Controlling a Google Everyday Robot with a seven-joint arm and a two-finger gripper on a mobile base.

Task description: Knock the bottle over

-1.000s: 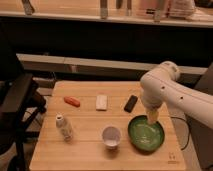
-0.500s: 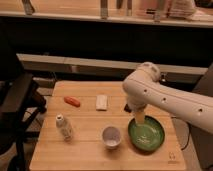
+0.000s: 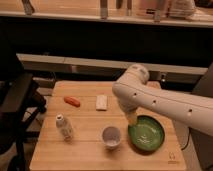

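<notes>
The bottle (image 3: 64,127) is small, slim and pale with a white cap, and it stands upright near the front left of the wooden table (image 3: 85,150). My gripper (image 3: 131,119) hangs from the white arm (image 3: 150,100) over the left rim of the green bowl (image 3: 146,134). It is well to the right of the bottle, with the white cup (image 3: 111,136) between them. The gripper is open and holds nothing.
A red oblong item (image 3: 72,101) and a white block (image 3: 101,102) lie toward the back of the table. A dark chair (image 3: 17,100) stands at the left. A counter runs behind the table.
The arm has swung leftward over the table, and the gripper has shifted from above the bowl's middle to its left rim. The black item at the back is now hidden behind the arm.
</notes>
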